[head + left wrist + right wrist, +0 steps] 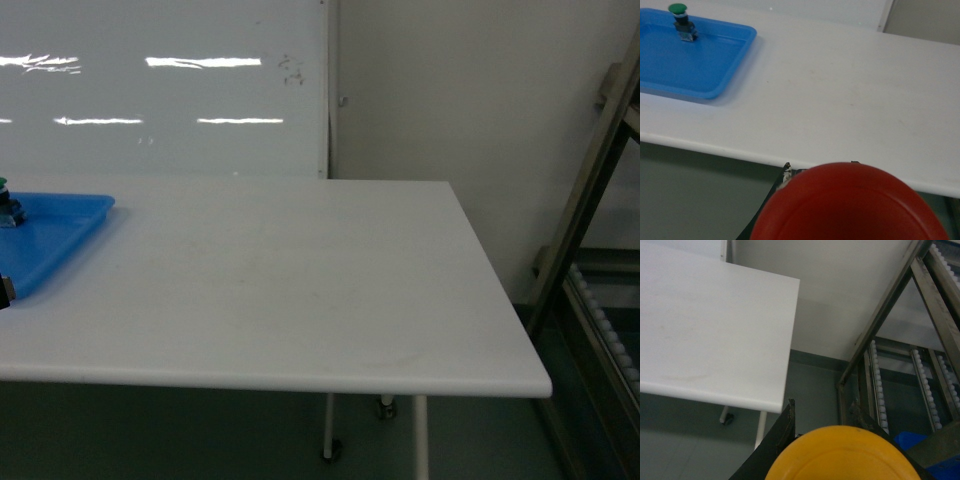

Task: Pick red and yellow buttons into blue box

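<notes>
Close under my left gripper (822, 167) the red button (850, 205) fills the wrist view, clamped between the jaws; my right gripper (825, 415) likewise grips the yellow button (842, 455). Beyond and right of the right gripper, a blue box corner (912, 440) shows under the roller rack (920, 370). I judge both arms must swing there before releasing. Far left of the left gripper, the green button (679, 17) stays in its shallow blue tray (715, 75) on the white table (300, 290).

I count 3 buttons: 1 red (850, 205), 1 yellow (842, 454), 1 green (678, 8). Also 1 shallow blue tray (735, 70), 1 white table (300, 290), 1 whiteboard (160, 90).
</notes>
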